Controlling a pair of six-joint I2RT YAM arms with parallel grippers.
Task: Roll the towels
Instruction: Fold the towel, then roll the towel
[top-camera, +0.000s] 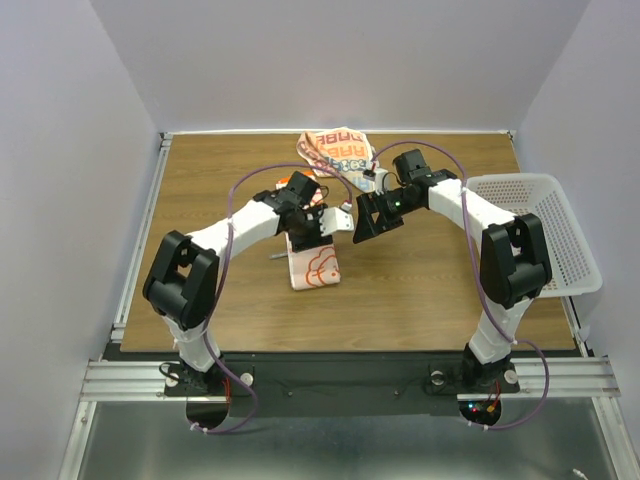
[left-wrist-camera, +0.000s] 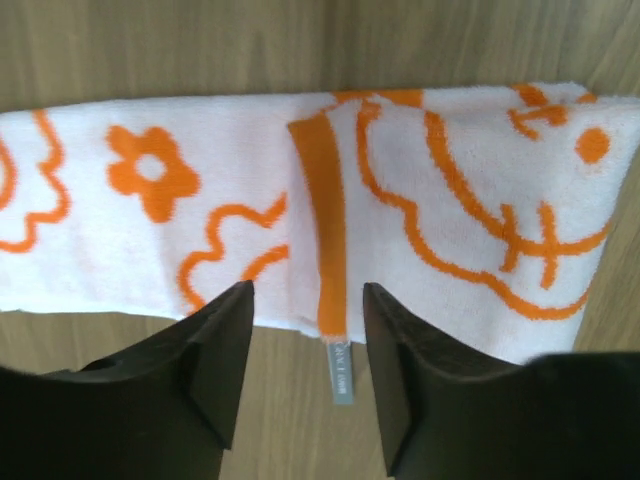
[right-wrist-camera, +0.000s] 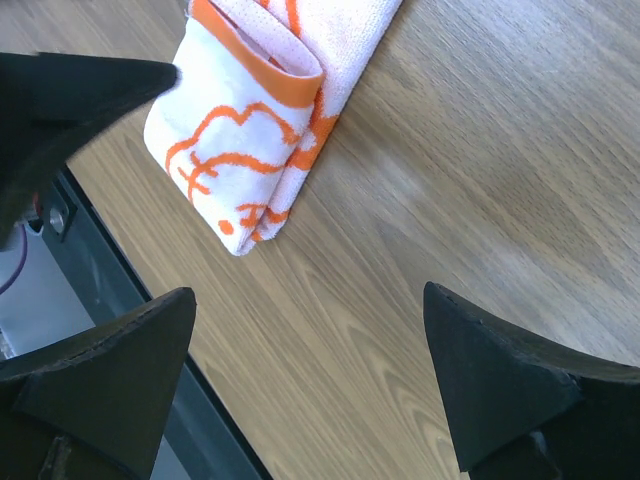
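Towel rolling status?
Done: first towel folded into a narrow strip, one end doubled over. In hand: left end effector open at that flap's orange edge; right end effector open beside it, holding nothing. Left: roll this strip tight, then the second towel, crumpled at the far edge.

Illegibly tiny print on towel (left-wrist-camera: 200, 130) label (left-wrist-camera: 340, 372)

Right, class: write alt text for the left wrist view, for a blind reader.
A folded white towel with orange cartoon prints lies across a wooden table. The left gripper, open, sets its black fingers either side of the orange border strip at the near edge, where a small grey label sticks out.
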